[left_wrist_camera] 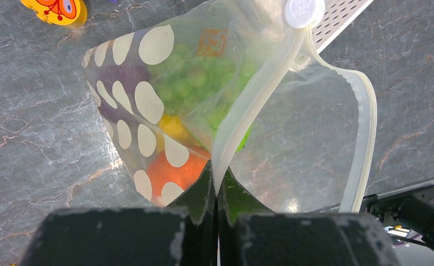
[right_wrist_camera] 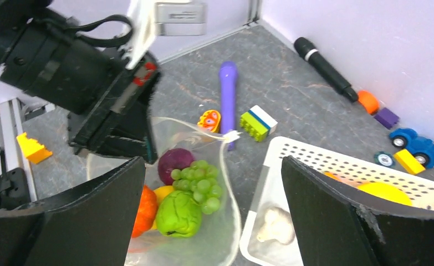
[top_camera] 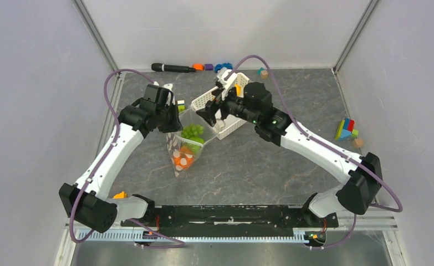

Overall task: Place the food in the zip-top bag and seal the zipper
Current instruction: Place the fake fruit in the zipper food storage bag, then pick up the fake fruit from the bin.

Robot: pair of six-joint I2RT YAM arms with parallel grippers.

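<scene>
Clear zip-top bag (left_wrist_camera: 148, 100) is clamped open by left fingers (left_wrist_camera: 198, 202) for food (right_wrist_camera: 195, 183); right fingers (right_wrist_camera: 336, 210), at two o'clock, are spread.

Two white-and-black robot arms trailing purple cables.
Above the black base rail (top_camera: 231, 213), left arm (top_camera: 106, 158) and right arm (top_camera: 314, 147) share white links, black joints; the right gripper (right_wrist_camera: 210, 166) has broad matte-black fingers (right_wrist_camera: 65, 221).
</scene>
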